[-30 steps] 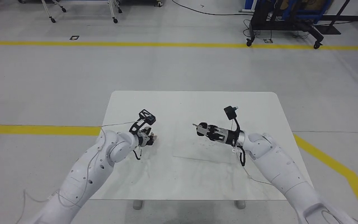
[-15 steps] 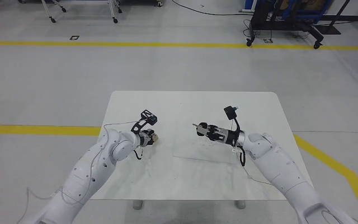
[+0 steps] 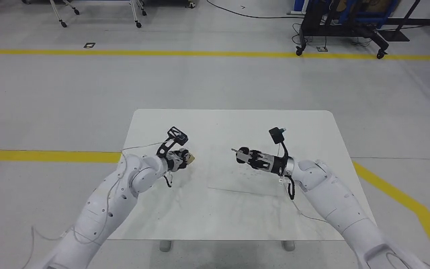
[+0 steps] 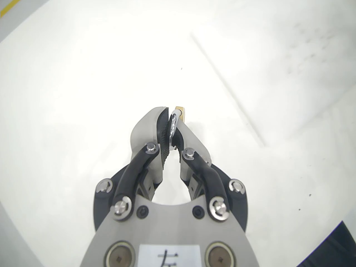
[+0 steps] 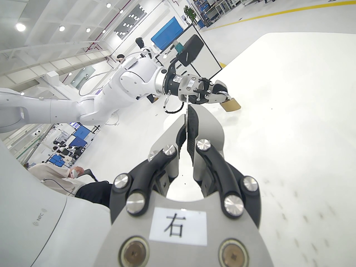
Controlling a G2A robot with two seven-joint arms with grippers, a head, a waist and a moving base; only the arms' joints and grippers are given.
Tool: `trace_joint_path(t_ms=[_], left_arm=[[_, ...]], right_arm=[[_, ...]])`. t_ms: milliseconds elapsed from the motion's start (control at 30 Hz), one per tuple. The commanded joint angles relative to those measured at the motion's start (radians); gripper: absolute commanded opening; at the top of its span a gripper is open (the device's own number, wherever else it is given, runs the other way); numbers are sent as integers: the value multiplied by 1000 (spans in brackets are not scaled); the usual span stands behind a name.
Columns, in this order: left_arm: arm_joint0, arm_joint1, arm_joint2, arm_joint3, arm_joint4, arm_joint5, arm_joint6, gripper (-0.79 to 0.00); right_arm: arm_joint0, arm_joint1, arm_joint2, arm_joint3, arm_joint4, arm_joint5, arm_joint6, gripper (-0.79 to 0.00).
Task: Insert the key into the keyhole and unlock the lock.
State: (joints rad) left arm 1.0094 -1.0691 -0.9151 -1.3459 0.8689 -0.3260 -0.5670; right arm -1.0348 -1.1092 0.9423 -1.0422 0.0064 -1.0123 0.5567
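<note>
lock [image 3: 190,159] clamped in left gripper [image 3: 181,160], top view, over white table [image 3: 269,128]; right gripper [image 3: 240,155] faces it, apart. left wrist: pads pinch shackle [image 4: 172,126], brass body [image 4: 181,113] beyond. right wrist: fingers closed on thin key [image 5: 188,106].

Lock [image 5: 231,104] in the left end effector [image 4: 172,123] over the table [image 3: 269,124], key [image 5: 188,102] in the right end effector [image 5: 189,112] opposite

We see the lock [image 5: 231,104], a small brass padlock with a silver shackle, pinched by that shackle in the left gripper [image 4: 173,118], its body hanging low over the tabletop [image 3: 269,128], left of centre. The key [image 3: 235,151], a thin metal sliver, juts from the right gripper [image 5: 189,112] toward the lock, well apart from it.
</note>
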Motion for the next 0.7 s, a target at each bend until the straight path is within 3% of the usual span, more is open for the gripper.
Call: trace_joint_path(t_ms=[0, 133, 267, 300, 667], left_arm=[[14, 5, -40, 19, -59, -84, 107, -785], [12, 3, -80, 116, -242, -321, 240, -785], [-70, -30, -26, 319, -461, -562, 247, -785], [-97, -40, -6, 356, -483, -586, 238, -785], [-74, -45, 7, 344, -525, -593, 235, -785]], right_arm=[[0, 0, 0, 0, 0, 0, 0, -785], [0, 0, 0, 0, 0, 0, 0, -785], [0, 0, 0, 0, 0, 0, 0, -785], [0, 0, 0, 0, 0, 0, 0, -785], [0, 0, 0, 0, 0, 0, 0, -785]])
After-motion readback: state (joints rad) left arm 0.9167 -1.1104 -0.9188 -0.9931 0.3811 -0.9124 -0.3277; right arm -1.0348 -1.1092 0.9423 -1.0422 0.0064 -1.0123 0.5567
